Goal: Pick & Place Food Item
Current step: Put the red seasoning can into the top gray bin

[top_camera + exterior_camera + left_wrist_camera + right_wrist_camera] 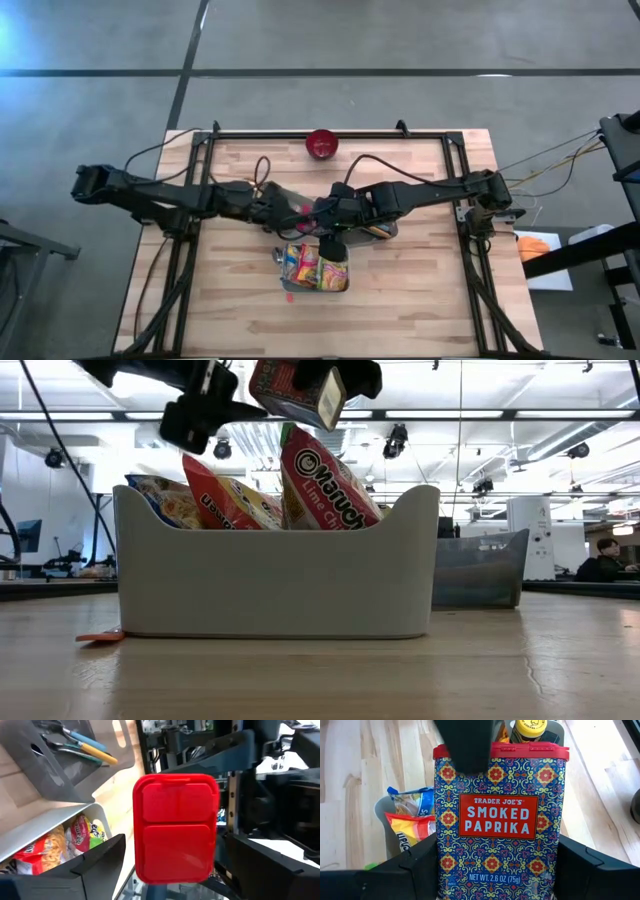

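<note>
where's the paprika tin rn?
Mid-table in the high view, the paprika tin is held by the right gripper above the white bin of ramen packs.

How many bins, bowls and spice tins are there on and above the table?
Bins: 3, two pale bins and the dark bin
Bowls: 1, the red bowl
Spice tins: 1, the paprika tin
Total: 5
</note>
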`<action>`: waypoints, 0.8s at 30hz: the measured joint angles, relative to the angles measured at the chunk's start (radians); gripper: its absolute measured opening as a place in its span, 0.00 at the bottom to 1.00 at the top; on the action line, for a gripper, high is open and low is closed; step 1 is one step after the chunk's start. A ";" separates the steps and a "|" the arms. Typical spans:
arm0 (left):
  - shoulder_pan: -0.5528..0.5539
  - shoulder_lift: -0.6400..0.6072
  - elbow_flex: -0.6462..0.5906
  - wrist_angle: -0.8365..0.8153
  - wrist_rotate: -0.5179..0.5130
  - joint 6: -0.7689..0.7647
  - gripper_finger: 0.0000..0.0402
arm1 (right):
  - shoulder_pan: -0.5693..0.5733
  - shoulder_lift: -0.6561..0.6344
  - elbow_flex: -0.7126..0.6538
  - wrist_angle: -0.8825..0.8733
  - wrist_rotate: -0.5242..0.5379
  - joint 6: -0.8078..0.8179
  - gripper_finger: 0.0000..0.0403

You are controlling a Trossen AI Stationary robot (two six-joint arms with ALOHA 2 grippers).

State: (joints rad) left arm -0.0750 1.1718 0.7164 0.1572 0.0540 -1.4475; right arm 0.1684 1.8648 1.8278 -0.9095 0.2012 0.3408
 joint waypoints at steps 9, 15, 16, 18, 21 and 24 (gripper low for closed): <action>0.007 0.071 0.043 0.014 0.015 0.046 0.83 | 0.014 0.000 0.000 0.004 0.000 -0.001 0.68; 0.007 0.076 0.044 0.025 0.018 0.063 0.58 | 0.016 0.000 0.000 0.010 0.008 -0.001 0.68; 0.008 0.076 0.044 0.026 0.018 0.059 0.53 | 0.016 0.000 0.000 0.006 0.013 -0.005 0.68; 0.008 0.075 0.044 0.028 0.019 0.055 0.51 | 0.016 0.000 0.000 0.009 0.017 -0.005 0.68; 0.008 0.075 0.044 0.029 0.020 0.054 0.51 | 0.016 0.000 0.000 0.009 0.017 -0.005 0.68; 0.008 0.075 0.044 0.030 0.022 0.056 0.51 | 0.017 0.000 0.000 0.009 0.016 -0.005 0.68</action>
State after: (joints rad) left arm -0.0673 1.2472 0.7601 0.1867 0.0761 -1.3914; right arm 0.1856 1.8652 1.8278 -0.9005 0.2169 0.3363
